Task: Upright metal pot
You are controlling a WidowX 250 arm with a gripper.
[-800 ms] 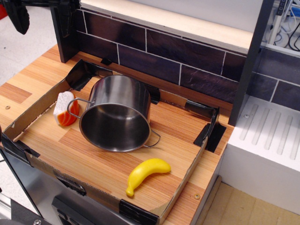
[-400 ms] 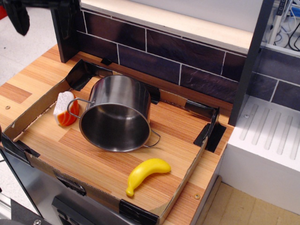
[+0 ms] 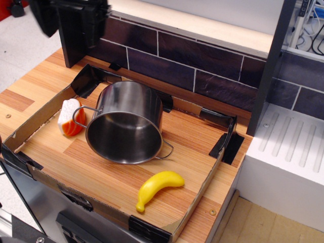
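On the desk (image 3: pixel 35 81): low cardboard tray (image 3: pixel 200 195) with black tape at corners, holding three things.
Pot (image 3: pixel 126 124): shiny metal, lying on its side near middle of tray, open mouth facing the camera and slightly down, base toward the back wall. No lid.
Pot handles: two thin wire loops, one sticking out left toward the orange-white toy, one at lower right resting near the tray floor.
Orange-white toy (image 3: pixel 69 117): just left of pot, beside the left handle loop; touching or not, cannot tell.
Banana (image 3: pixel 158 187): yellow toy, in front of pot and to the right, apart from it, near the front edge of tray.
Tool (image 3: pixel 68 17): dark, blurred, top left of view, above the back left corner of desk, well apart from pot. Holding nothing visible. Jaws wide or narrow: cannot tell, too blurred and cut by frame edge.
Back wall (image 3: pixel 192 63): dark tiles with light grout behind tray.
Right side: white ridged surface (image 3: pixel 288 147) next to desk, dark upright post (image 3: pixel 271 66) between.
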